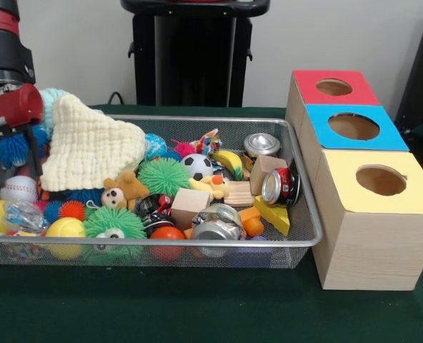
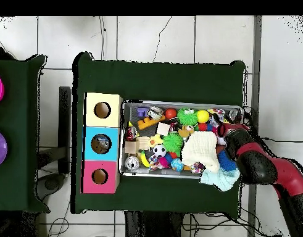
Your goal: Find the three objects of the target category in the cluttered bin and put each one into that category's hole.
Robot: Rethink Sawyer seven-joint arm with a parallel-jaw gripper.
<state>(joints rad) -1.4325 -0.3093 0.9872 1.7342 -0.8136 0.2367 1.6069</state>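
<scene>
Front view: wire bin [image 1: 297,246] crammed with toys, cans and blocks, cream knitted cloth [image 1: 90,150] heaped at its left end; gripper [image 1: 11,153] low over that end, opening impossible to tell; three-hole box [image 1: 361,186] touching bin's right edge. Overhead view: gripper [image 2: 226,131] at bin's [image 2: 178,103] right end; box [image 2: 102,143] along left edge.

Cream knitted cloth [image 1: 90,146], black-and-white ball [image 1: 197,166]

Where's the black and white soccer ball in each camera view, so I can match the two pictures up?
Front view: the soccer ball sits mid-bin, right of the green spiky ball.
Overhead view: the soccer ball lies in the bin's left half, toward the lower edge, left of the green spiky ball.
Shared landmark: the cream knitted cloth, on the spiky ball's far side from the soccer ball.
</scene>
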